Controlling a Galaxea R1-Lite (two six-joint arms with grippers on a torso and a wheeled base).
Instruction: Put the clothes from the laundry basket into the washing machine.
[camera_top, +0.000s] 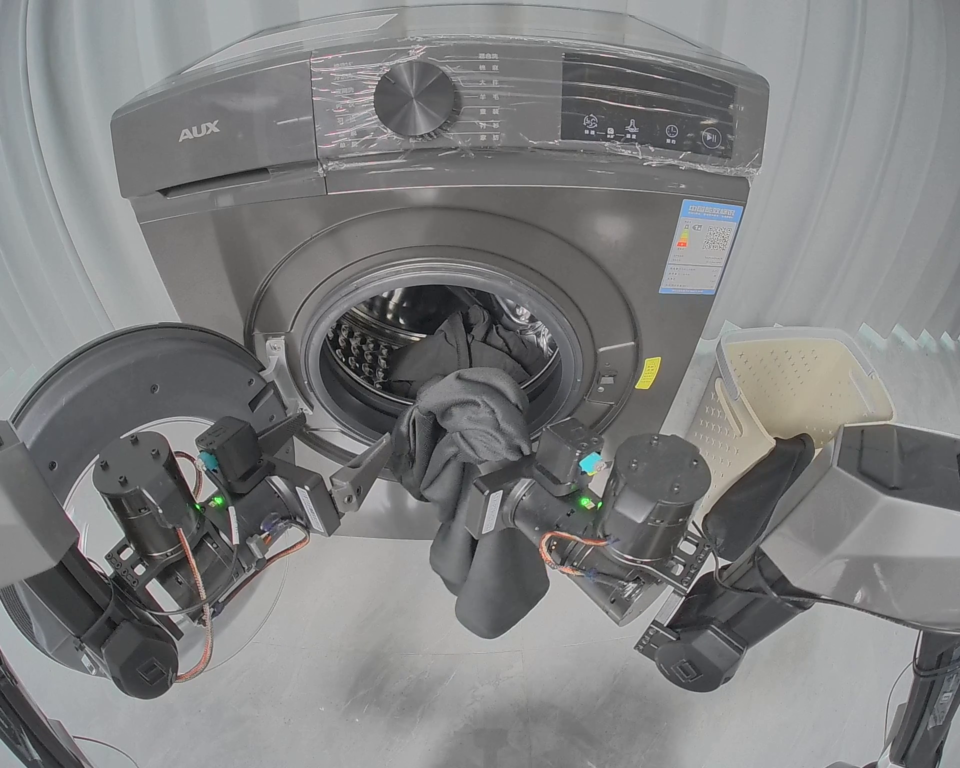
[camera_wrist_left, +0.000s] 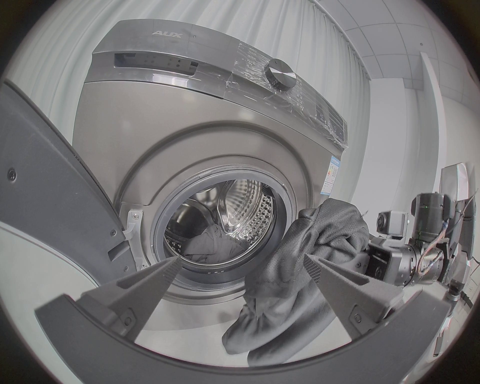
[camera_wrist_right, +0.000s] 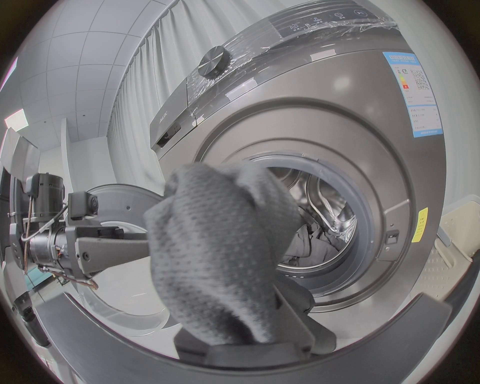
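Note:
A dark grey garment (camera_top: 470, 420) hangs in front of the washing machine's (camera_top: 450, 220) round opening, its lower end drooping below the rim. My right gripper (camera_top: 490, 480) is shut on its upper bunch (camera_wrist_right: 220, 240), just outside the opening. More dark clothes (camera_top: 450, 345) lie inside the steel drum (camera_wrist_left: 245, 205). My left gripper (camera_top: 365, 470) stands open at the lower left of the opening, beside the hanging garment (camera_wrist_left: 300, 270), with nothing between its fingers (camera_wrist_left: 150, 285). The cream laundry basket (camera_top: 800, 380) stands to the right of the machine.
The machine's round door (camera_top: 130, 400) is swung fully open to the left, close behind my left arm. A pale curtain hangs behind the machine. Bare grey floor (camera_top: 380, 660) lies in front of it.

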